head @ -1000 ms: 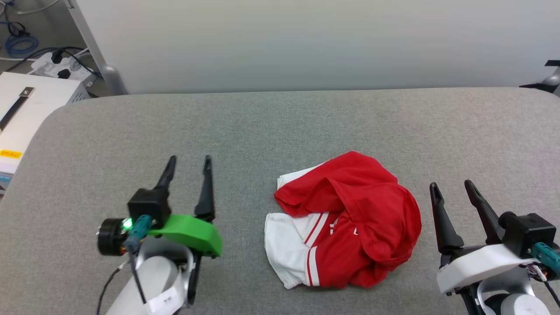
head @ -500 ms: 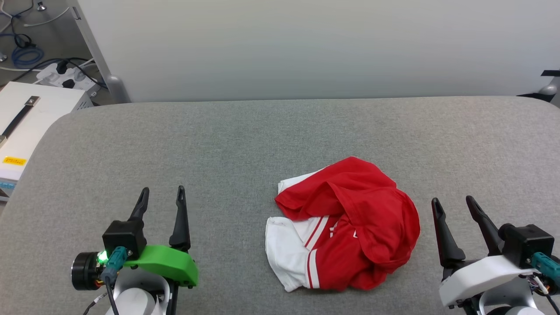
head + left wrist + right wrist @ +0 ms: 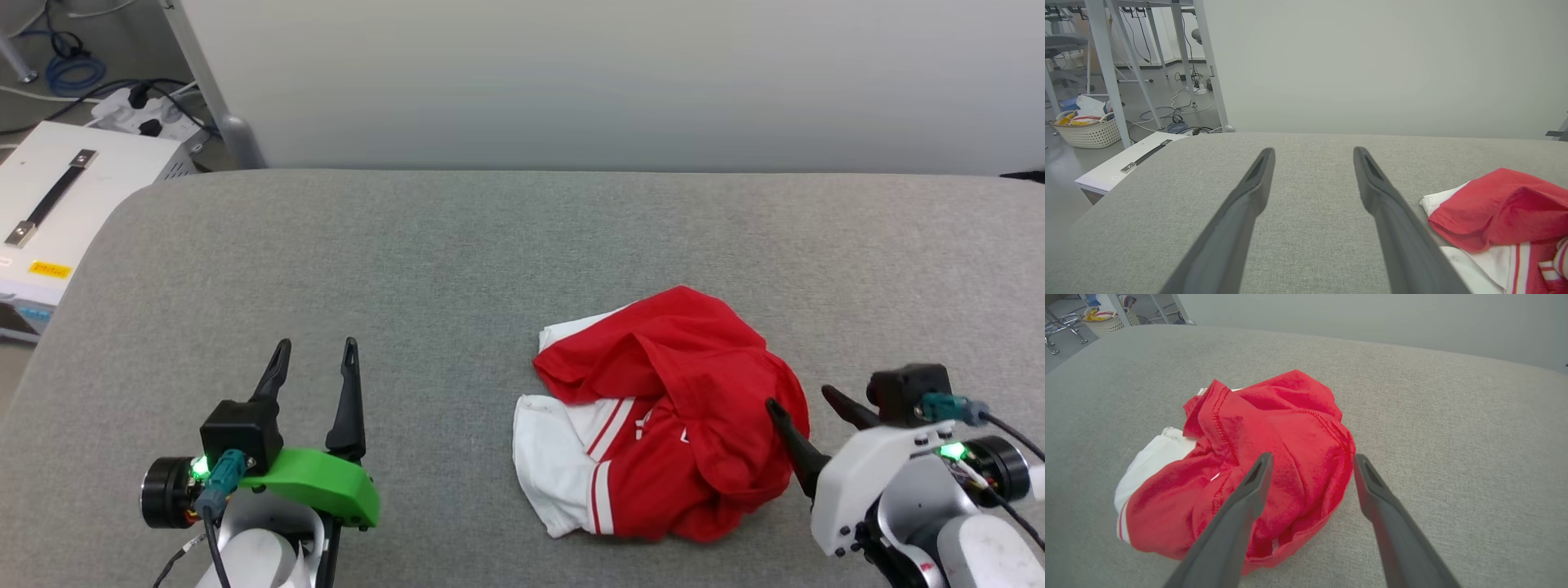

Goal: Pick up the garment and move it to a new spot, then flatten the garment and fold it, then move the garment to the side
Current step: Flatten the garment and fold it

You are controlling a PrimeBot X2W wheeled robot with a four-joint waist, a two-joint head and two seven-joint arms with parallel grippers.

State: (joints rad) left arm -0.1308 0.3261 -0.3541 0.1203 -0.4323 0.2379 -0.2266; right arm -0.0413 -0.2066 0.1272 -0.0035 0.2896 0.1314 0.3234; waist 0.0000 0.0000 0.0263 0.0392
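While the garment (image 3: 678,392) lies bunched, the right gripper (image 3: 798,398) hangs at its edge, the left gripper (image 3: 316,344) well apart, both with jaws spread.

The garment (image 3: 661,408) lies on the table (image 3: 449,261), just beside the right tool (image 3: 797,396).

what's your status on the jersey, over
Left gripper open, apart from garment, on its left. Right gripper open, fingers straddling garment's right edge, no grip. Garment crumpled on grey surface. Nothing blocking.
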